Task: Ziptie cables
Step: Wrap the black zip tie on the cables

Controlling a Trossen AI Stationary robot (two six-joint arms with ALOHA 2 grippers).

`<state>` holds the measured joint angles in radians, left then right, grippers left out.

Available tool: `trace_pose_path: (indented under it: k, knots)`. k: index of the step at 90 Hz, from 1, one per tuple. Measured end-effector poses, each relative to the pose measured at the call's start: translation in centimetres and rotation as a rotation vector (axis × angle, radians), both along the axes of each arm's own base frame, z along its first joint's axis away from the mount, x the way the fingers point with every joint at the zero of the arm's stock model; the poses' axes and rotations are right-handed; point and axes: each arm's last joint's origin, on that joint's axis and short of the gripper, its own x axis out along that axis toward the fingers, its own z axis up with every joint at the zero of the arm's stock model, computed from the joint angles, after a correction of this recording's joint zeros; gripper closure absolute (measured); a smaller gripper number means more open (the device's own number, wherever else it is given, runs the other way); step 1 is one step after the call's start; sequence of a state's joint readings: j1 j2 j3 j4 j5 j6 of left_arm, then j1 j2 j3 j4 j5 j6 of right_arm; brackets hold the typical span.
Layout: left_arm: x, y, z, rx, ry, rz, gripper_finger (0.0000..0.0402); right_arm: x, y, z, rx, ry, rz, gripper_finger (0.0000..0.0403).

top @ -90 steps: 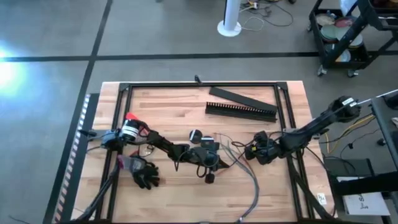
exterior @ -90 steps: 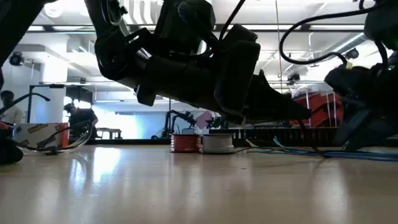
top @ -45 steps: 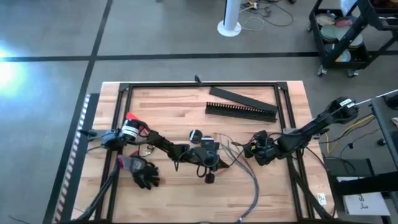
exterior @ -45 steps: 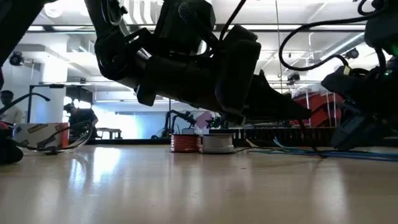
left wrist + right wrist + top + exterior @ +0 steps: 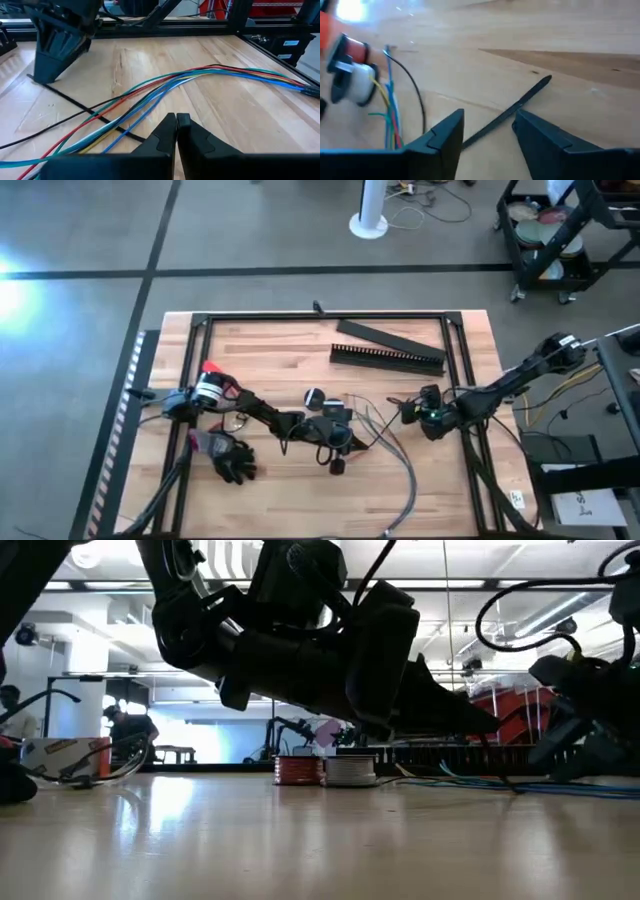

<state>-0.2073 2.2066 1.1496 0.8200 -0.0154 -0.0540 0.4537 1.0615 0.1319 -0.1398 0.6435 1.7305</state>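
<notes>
My right gripper (image 5: 487, 137) hangs low over the pale wood-grain table (image 5: 270, 350) at about three o'clock, its dark, flat-faced fingers spread apart. Between them lies the ziptie (image 5: 507, 114), a thin, straight, matte black strip slanting down to the boards. My left gripper (image 5: 176, 131) sits near the centre, tips closed on one end of the ziptie, just left of the cables (image 5: 165, 90), a loose fan of slim, glossy coloured wires.
</notes>
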Motion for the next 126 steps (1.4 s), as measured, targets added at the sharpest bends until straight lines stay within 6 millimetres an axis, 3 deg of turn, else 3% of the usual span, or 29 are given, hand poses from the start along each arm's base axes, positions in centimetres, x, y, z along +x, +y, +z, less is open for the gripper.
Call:
trace_pose_path:
  k: [24, 81, 126]
  knots:
    - [0.0, 0.0, 0.0, -0.001, -0.001, 0.000, 0.0402, 0.6, 0.3, 0.4, 0.006, -0.004, 0.026, 0.0236]
    - [0.0, 0.0, 0.0, -0.001, -0.001, 0.000, 0.0402, -1.1, -0.8, 0.1, -0.074, 0.062, -0.142, 0.0254]
    - [0.0, 0.0, 0.0, -0.001, -0.002, -0.001, 0.0402, -0.2, -0.4, 0.2, -0.068, 0.003, -0.057, 0.0283]
